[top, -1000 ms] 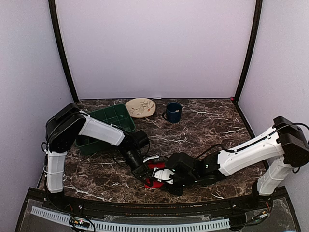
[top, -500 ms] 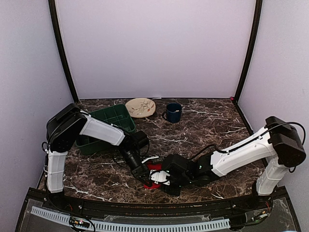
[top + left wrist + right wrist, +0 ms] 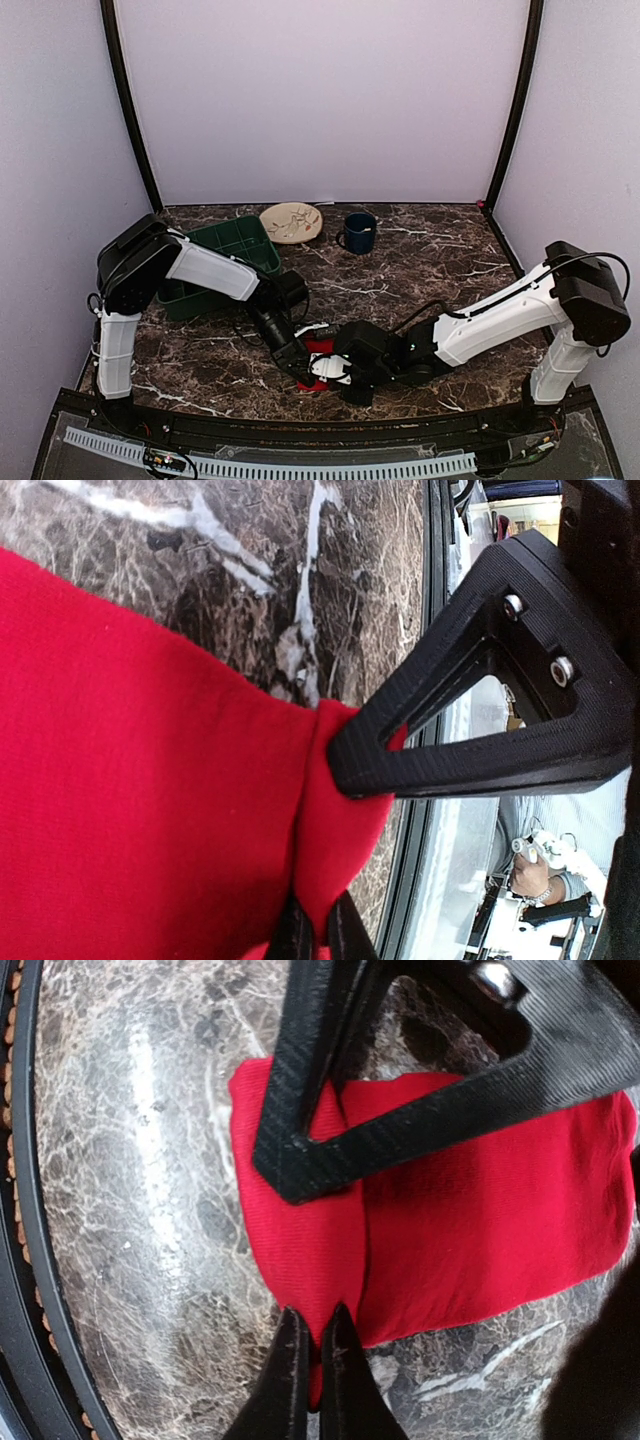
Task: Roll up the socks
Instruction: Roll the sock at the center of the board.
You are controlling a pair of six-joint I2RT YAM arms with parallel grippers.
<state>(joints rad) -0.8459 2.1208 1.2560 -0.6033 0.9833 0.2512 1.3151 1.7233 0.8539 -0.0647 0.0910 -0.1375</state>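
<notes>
The socks (image 3: 320, 346) lie as a flat bright red piece of fabric near the table's front edge, between my two grippers. In the left wrist view the red sock (image 3: 130, 780) fills the left half, and my left gripper (image 3: 320, 932) is shut on a pinched fold at its edge. My right gripper (image 3: 318, 1345) is shut on a fold at the near edge of the red sock (image 3: 480, 1220). The left gripper's black triangular fingers (image 3: 330, 1150) press the same fold from the other side. From above, the left gripper (image 3: 302, 362) and right gripper (image 3: 326, 368) meet over the fabric and hide much of it.
A green bin (image 3: 215, 235) stands at the back left, behind the left arm. A beige plate (image 3: 291, 222) and a dark blue mug (image 3: 359, 232) sit near the back wall. The black front rail (image 3: 300, 425) runs just below the grippers.
My right gripper has slid a little left and closed on the sock's edge. The left gripper has kept its grip and stayed in place.
</notes>
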